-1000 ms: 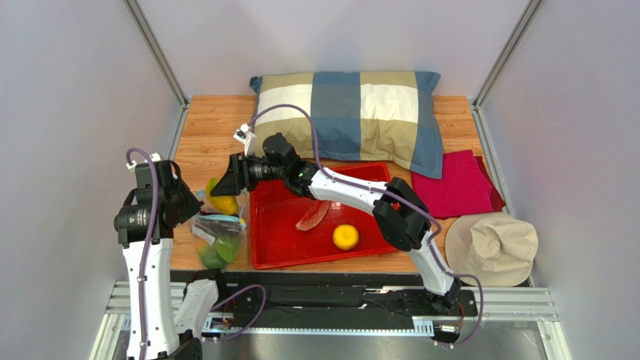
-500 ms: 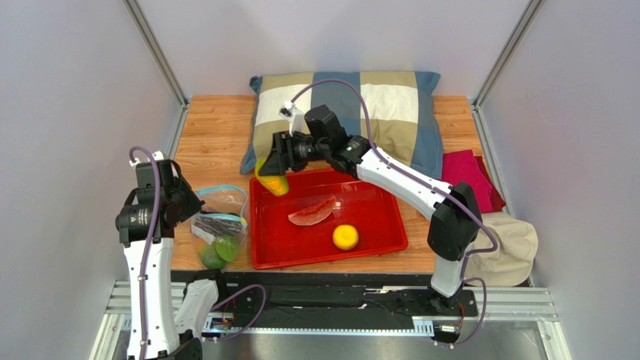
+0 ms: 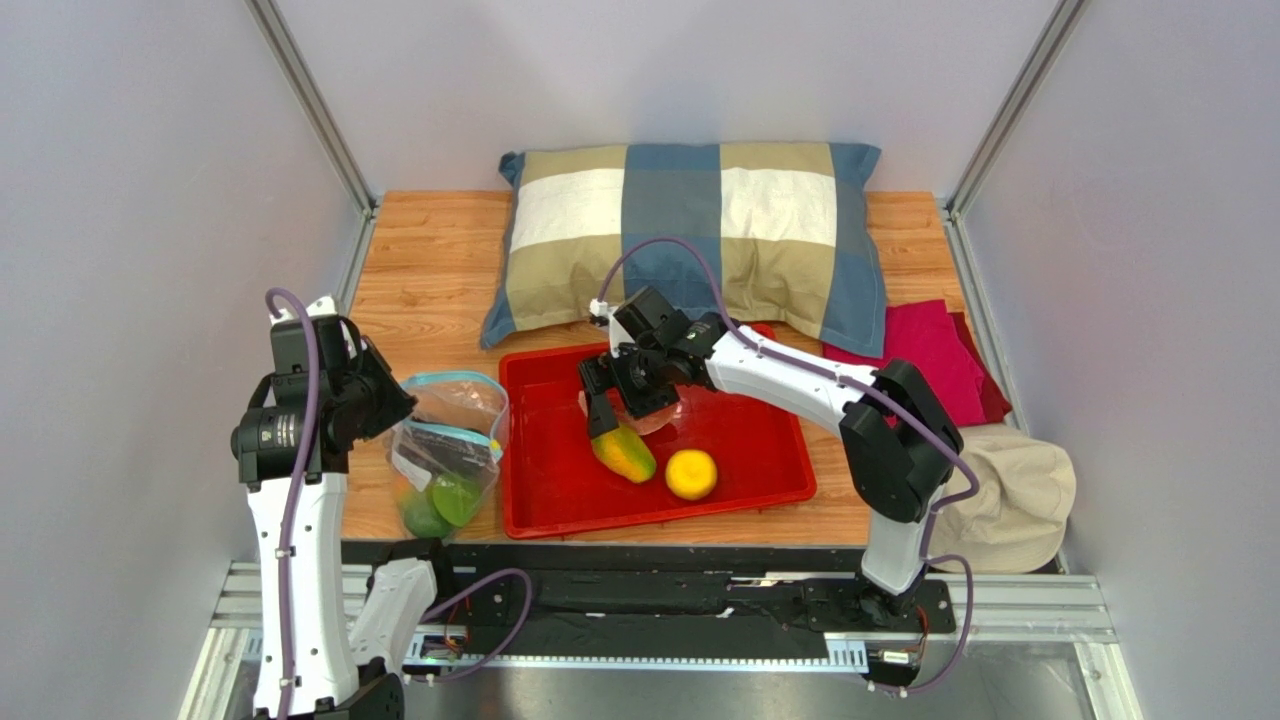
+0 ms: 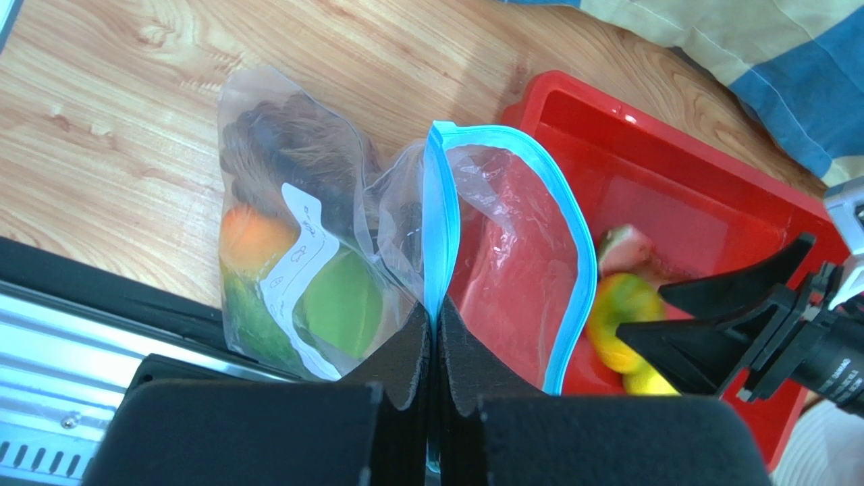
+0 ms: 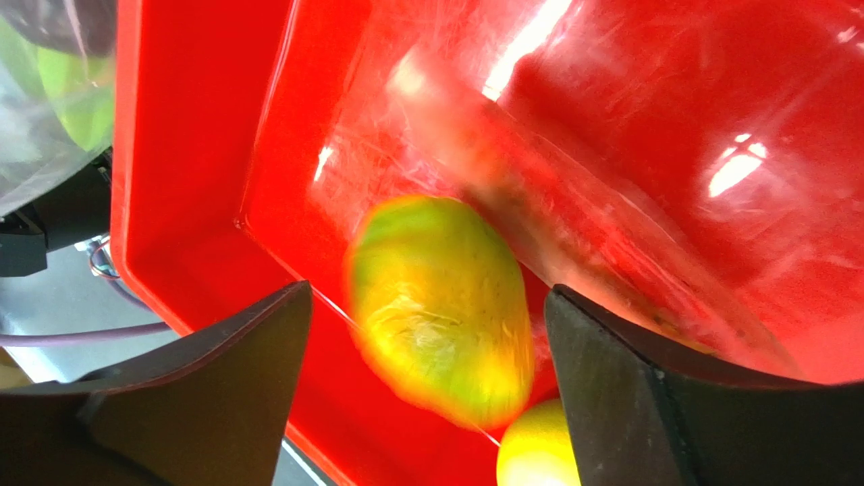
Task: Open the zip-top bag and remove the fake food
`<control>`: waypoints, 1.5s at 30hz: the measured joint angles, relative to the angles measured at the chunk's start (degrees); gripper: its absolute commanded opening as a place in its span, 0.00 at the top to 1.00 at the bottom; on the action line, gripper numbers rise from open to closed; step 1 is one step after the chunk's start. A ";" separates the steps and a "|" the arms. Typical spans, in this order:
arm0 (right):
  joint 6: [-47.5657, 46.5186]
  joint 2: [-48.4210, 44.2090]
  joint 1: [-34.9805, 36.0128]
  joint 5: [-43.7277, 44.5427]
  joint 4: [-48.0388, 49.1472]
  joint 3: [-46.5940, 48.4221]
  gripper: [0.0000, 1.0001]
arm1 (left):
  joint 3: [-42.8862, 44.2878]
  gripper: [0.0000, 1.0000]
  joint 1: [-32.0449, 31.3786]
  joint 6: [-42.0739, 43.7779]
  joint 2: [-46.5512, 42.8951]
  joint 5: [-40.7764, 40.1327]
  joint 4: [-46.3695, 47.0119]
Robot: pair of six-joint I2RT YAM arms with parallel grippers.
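Note:
The clear zip-top bag (image 3: 440, 455) with a blue zip strip (image 4: 438, 218) stands open left of the red tray (image 3: 541, 503). My left gripper (image 4: 434, 334) is shut on the bag's zip edge and holds the mouth open. Green and orange fruit and dark grapes (image 4: 294, 132) remain inside the bag. My right gripper (image 3: 619, 413) is open above the tray. The yellow-green mango (image 5: 441, 309) lies blurred between its spread fingers, free of them, also seen in the top view (image 3: 624, 452). A yellow citrus (image 3: 691, 474) lies in the tray. The pink-red watermelon slice (image 5: 568, 223) is under the right wrist.
A checked pillow (image 3: 691, 225) lies behind the tray. A red cloth (image 3: 909, 368) and a beige hat (image 3: 984, 495) lie at the right. The table's front edge runs just below the tray and bag.
My right gripper carried the mango from the bag over the tray's back left corner, lowered to the tray's middle, and opened. The mango has left its fingers. The left gripper stayed holding the bag.

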 measured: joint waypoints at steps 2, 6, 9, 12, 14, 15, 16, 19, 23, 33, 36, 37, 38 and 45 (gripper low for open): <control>-1.31 0.00 0.37 0.61 -1.49 1.84 0.06 | -0.04 1.00 0.00 0.35 -0.17 0.61 0.02; -3.76 0.07 1.68 1.73 -3.37 7.85 0.08 | -0.83 1.00 0.07 0.83 -1.03 1.64 0.48; -5.44 0.70 3.93 1.99 -3.82 13.70 0.19 | -1.86 1.00 0.13 1.11 -2.01 2.73 0.92; -6.95 2.27 6.40 1.14 -3.34 20.28 0.33 | -2.86 1.00 0.15 1.86 -2.75 3.98 1.22; -7.93 3.56 7.89 -0.17 -2.82 24.13 0.35 | -3.15 1.00 0.15 2.32 -3.15 4.42 1.29; -8.37 4.37 8.55 -1.01 -2.49 25.73 0.38 | -3.21 1.00 0.13 2.47 -3.34 4.52 1.29; -8.66 5.49 9.38 -1.97 -2.23 28.02 0.41 | -3.21 1.00 0.15 2.62 -3.48 4.55 1.31; -9.40 9.57 11.17 -4.87 -0.87 33.62 0.44 | -3.23 1.00 0.15 3.21 -4.09 4.52 1.29; -9.51 17.03 13.55 -7.72 0.00 40.98 0.48 | -3.23 1.00 0.15 3.54 -4.66 4.52 1.27; -9.79 28.50 15.98 -9.53 1.07 43.47 0.37 | -3.23 1.00 0.15 3.37 -4.39 4.42 1.27; -10.29 29.81 16.00 -8.59 1.70 43.47 0.28 | -3.23 1.00 0.15 3.32 -4.00 3.43 1.25; -10.56 30.12 16.11 -8.24 1.90 43.47 0.26 | -3.21 1.00 0.15 3.32 -3.85 3.04 1.25; -10.82 30.29 16.15 -7.93 2.12 43.47 0.23 | -3.21 1.00 0.15 3.32 -3.58 2.73 1.25; -13.00 31.58 17.22 -4.59 3.54 43.47 0.18 | -3.13 1.00 0.15 3.13 -1.18 1.70 1.27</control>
